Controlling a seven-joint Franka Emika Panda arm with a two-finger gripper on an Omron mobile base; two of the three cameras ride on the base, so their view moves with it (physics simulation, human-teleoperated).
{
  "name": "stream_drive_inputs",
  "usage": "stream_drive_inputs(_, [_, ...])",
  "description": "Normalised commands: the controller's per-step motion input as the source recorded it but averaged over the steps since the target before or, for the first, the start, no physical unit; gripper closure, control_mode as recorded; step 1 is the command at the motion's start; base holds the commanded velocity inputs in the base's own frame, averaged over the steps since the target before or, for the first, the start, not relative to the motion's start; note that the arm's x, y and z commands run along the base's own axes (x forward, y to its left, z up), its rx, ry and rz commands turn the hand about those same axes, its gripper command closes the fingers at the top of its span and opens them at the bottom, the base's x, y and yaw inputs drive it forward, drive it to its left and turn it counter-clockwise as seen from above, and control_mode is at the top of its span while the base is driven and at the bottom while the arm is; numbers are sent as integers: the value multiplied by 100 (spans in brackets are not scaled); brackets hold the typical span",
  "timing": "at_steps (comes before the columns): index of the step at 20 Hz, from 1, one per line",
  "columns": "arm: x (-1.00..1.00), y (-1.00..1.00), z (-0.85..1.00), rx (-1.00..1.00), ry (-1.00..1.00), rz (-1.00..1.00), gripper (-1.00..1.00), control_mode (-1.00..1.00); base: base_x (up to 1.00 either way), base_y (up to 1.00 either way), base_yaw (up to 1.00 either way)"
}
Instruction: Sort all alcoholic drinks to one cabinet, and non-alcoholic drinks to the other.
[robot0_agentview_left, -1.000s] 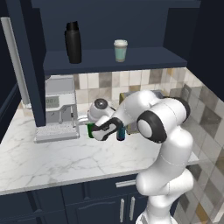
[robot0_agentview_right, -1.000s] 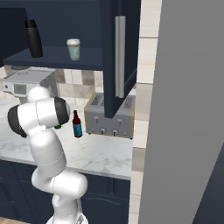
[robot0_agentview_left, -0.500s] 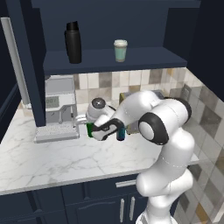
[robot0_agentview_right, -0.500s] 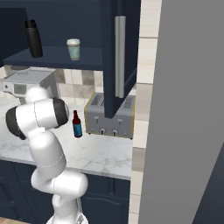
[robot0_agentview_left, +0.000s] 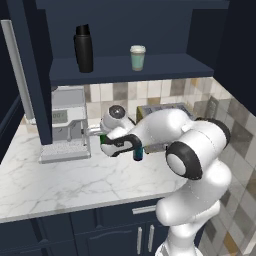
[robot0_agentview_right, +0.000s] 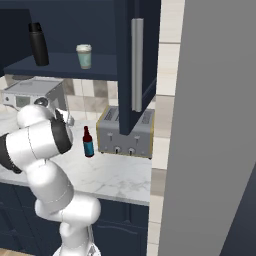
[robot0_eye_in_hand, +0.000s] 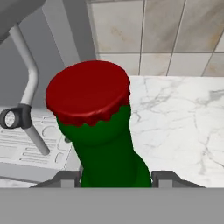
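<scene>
While the black cylindrical flask (robot0_agentview_left: 83, 48) and teal lidded cup (robot0_agentview_left: 137, 57) sat shelved, the two-finger gripper (robot0_agentview_left: 106, 145) clamped the green red-capped glass bottle (robot0_eye_in_hand: 104, 131) above the marble counter (robot0_agentview_left: 60, 177)

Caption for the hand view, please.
Gripper closed around the green bottle with red cap, beside the coffee machine on the marble counter.

Counter (robot0_agentview_left: 60, 185): white marble with grey veining, over dark navy base cabinets. On it I see a grey coffee machine (robot0_agentview_left: 65, 125) at the left, a silver toaster (robot0_agentview_right: 125, 135) against the tiled wall, and a dark red-brown bottle with a blue label (robot0_agentview_right: 88, 142) upright just left of the toaster.

Shelf (robot0_agentview_left: 150, 67): dark navy, above the counter. On it stand a tall black flask (robot0_agentview_left: 83, 48) and, apart to its right, a pale teal cup with a white lid (robot0_agentview_left: 137, 57).
</scene>
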Motion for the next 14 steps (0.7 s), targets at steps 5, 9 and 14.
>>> stream_drive_inputs(5, [-14,-8,59,2,0,0,100,-100,0,0,0])
stream_drive_inputs(9, [-29,-8,54,1,0,0,100,-100,0,0,0])
stream_drive_inputs(14, [-50,-2,43,0,0,0,100,-100,0,0,0])
